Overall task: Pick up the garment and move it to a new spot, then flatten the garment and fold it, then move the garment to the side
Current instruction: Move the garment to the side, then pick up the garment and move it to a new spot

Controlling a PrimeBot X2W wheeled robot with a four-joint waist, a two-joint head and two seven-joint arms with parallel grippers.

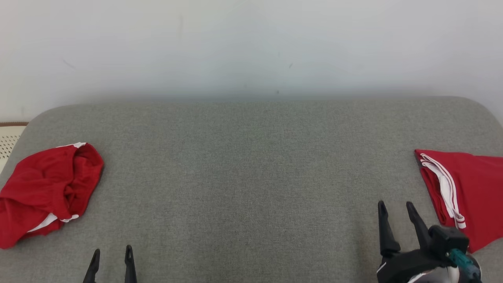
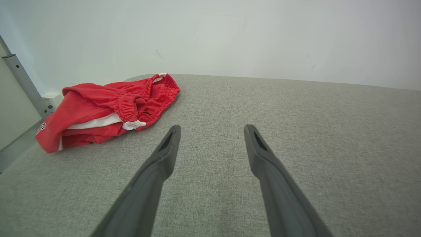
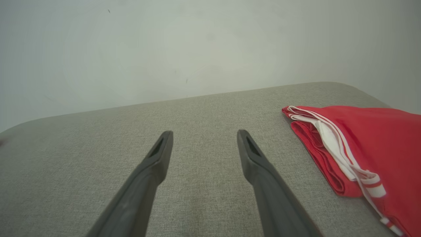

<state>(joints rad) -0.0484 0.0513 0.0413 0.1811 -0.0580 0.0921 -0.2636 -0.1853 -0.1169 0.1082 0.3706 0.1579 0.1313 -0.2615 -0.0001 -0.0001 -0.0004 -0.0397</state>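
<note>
Jaws spread on both arms; crumpled garment [image 1: 43, 192] lies left of them, folded garment [image 1: 477, 188] right.

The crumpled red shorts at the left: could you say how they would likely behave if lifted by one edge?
The crumpled red shorts lie in soft folds, so they would probably hang limp and unfurl. The gathered waistband looks thicker, likely the firmer spot to pinch.

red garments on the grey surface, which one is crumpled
The left garment, bunched in a heap with its waistband gaping open; the right garment lies folded flat, white stripes along its edge.
</note>
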